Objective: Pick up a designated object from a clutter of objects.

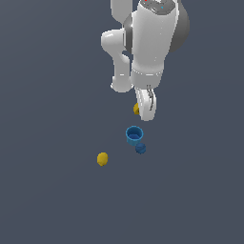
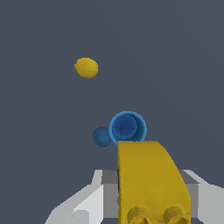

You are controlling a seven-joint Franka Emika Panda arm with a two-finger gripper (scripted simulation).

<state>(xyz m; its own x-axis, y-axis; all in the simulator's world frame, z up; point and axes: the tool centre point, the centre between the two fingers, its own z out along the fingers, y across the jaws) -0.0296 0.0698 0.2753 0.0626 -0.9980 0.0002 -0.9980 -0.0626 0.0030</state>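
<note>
The designated object, a lumpy yellow-orange piece, fills the space between my gripper's grey pads in the wrist view, touching both. In the exterior view only a sliver of it peeks out beside the gripper, which points down just beyond the rest of the clutter of objects. The gripper is shut on this piece. Whether the piece rests on the floor or hangs above it cannot be told.
A bright blue cup stands upright just in front of the gripper, with a dark blue ball touching or nearly touching it. A smooth yellow oval lies apart, toward the exterior view's left. The surface is plain dark grey.
</note>
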